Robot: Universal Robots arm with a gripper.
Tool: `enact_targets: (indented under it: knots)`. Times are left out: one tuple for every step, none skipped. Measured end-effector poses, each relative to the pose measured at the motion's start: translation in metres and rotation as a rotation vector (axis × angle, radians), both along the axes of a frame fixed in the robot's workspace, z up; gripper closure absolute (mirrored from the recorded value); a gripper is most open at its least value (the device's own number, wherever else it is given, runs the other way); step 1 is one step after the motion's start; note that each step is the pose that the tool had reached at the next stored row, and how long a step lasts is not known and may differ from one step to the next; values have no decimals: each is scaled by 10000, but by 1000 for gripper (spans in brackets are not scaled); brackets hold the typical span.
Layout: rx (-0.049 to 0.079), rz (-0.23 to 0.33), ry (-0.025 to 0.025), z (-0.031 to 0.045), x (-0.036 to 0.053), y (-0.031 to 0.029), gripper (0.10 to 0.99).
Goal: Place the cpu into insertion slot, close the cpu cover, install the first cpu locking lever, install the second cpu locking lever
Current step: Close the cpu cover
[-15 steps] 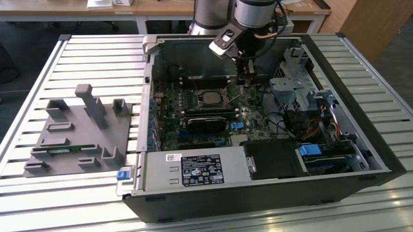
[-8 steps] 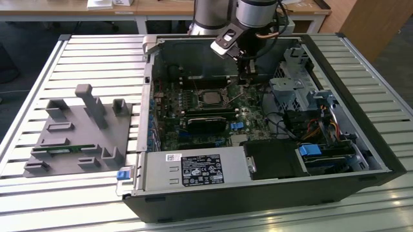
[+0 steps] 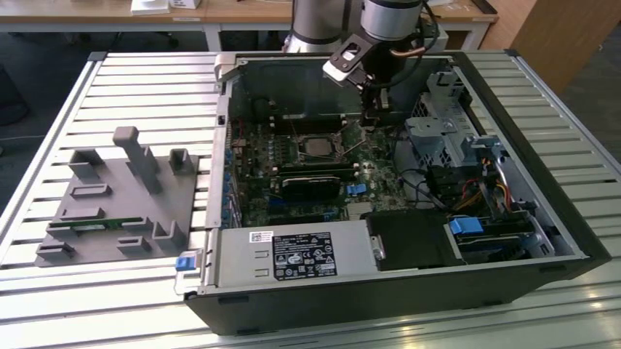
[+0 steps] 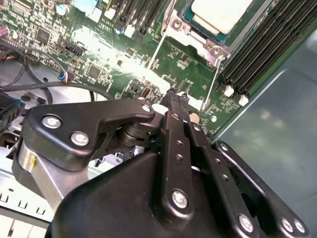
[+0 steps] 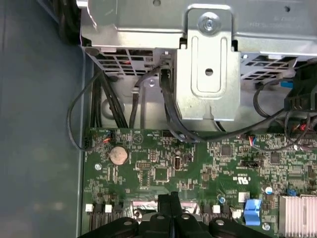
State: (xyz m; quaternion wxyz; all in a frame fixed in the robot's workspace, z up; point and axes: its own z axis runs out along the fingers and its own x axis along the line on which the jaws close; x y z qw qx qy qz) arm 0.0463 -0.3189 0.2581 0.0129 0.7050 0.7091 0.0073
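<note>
Exterior view: an open computer case [image 3: 388, 309] lies on its side on a slatted metal table [image 3: 145, 80], with a grey plastic fixture [image 3: 116, 218] at about nine o'clock from the case and a labelled power supply [image 3: 291, 254] at the case's six o'clock edge. The robot arm [image 3: 388, 22] reaches down into the case. Its black gripper [image 3: 373, 123] hangs over the green motherboard [image 3: 321, 211], near the insertion slot [image 3: 302, 155] and at about two o'clock from it. The cpu [image 3: 319, 147] sits in that slot, pale face up. Second wrist view: the gripper's two fingers are pressed together with nothing seen between them, close above the board. Beyond them the cpu lies framed by the silver cpu cover [image 4: 193, 34]. Two thin wire locking levers [image 4: 212, 84] run out from the socket's corners, and the end of one lies just beside the fingertips [image 4: 171, 106]. Neither is latched. Black memory slots [image 4: 262, 49] run alongside the socket. First wrist view: the joined fingertips hover over the board, with a coin cell [image 5: 119, 155] near them and black cables [image 5: 168, 104] leading to a silver drive cage [image 5: 208, 64].
</note>
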Motion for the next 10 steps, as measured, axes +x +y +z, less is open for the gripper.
enact_targets:
  knots:
    - [3,0,14,-6,14,5,965]
    - [3,0,28,-11,28,6,965]
    - [0,0,41,-14,43,8,965]
    - [1,0,56,-18,60,11,965]
    - [-1,0,68,-20,77,12,965]
    - [-1,0,79,-23,92,14,965]
    - [0,0,88,-25,109,16,965]
    - [0,0,96,-27,125,17,965]
    - [2,0,102,-28,141,18,965]
    - [2,0,109,-31,157,19,965]
